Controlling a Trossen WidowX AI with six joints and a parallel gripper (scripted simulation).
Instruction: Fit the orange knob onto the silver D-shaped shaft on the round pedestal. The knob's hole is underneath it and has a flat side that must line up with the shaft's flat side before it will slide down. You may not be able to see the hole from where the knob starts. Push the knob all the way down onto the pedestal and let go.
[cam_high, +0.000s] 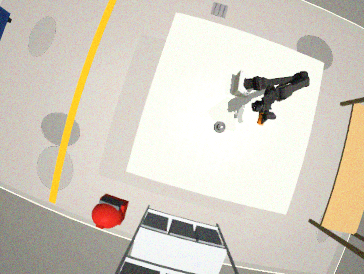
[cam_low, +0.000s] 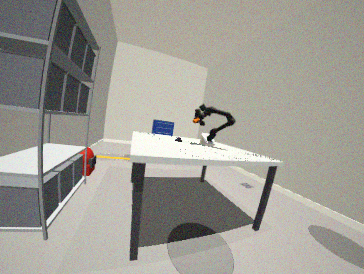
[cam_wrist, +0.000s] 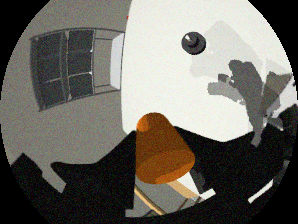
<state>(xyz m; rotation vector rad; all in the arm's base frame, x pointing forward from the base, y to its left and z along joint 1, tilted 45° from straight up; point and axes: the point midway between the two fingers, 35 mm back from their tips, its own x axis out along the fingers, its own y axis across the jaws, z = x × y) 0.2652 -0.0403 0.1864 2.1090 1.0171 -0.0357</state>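
The orange knob (cam_high: 260, 119) (cam_low: 196, 120) (cam_wrist: 163, 145) is a tapered cone held between the fingers of my gripper (cam_wrist: 154, 131), which is shut on it. In the wrist view its narrow end points up the picture and its wide end down. Its hole is not visible. The knob is high above the table, off to the side of the pedestal, and looks tilted. The dark round pedestal (cam_high: 219, 127) (cam_low: 178, 140) (cam_wrist: 197, 48) stands on the white table with nothing on its shaft (cam_wrist: 188, 38). The shaft's flat side cannot be made out.
The white table (cam_high: 175, 150) (cam_low: 150, 150) carries the arm's base and a pale upright block (cam_high: 236, 83) near it. The arm's shadow falls near the pedestal. A shelf rack (cam_high: 177, 245) (cam_low: 42, 150) and a red object (cam_high: 108, 215) stand off the table.
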